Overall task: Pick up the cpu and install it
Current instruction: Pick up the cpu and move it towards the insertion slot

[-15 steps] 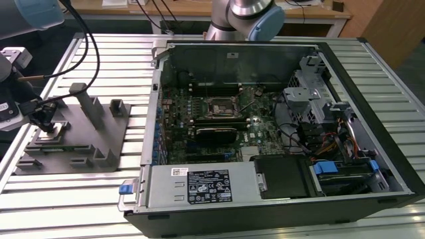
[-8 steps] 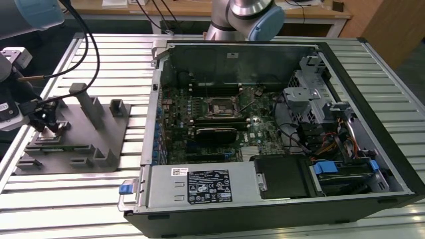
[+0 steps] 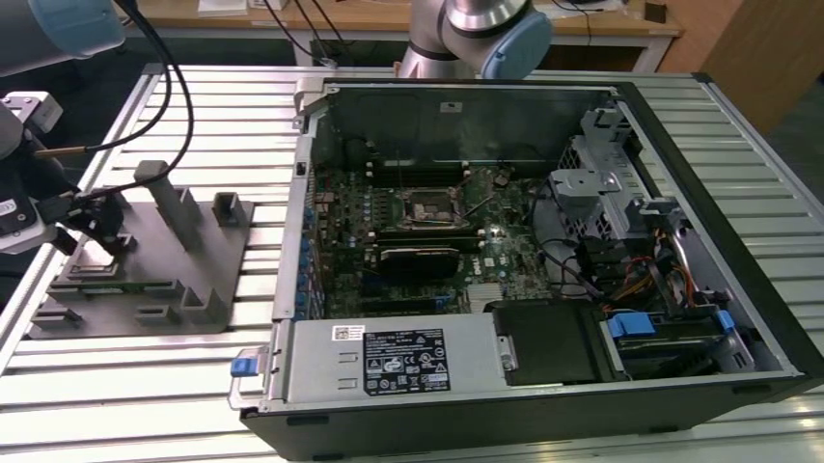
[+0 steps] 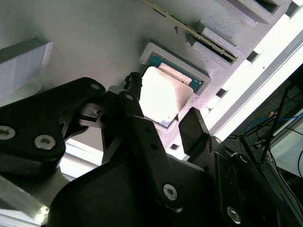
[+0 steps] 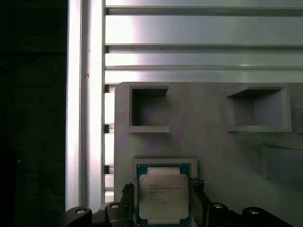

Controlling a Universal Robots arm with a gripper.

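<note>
The cpu is a pale silver square chip lying flat in a raised pocket of the grey holder block. In both wrist views my gripper hangs just over it, with one black finger on each side of the chip. The fingers stand slightly clear of the cpu edges, so the gripper is open around it. In the exterior view the gripper is low over the holder block at that view's left. The motherboard's black socket frame sits in the open computer case.
The open computer case fills the middle and the exterior view's right of the slatted metal table. The holder block has upright posts and empty square pockets. Black cables trail over the table behind the gripper.
</note>
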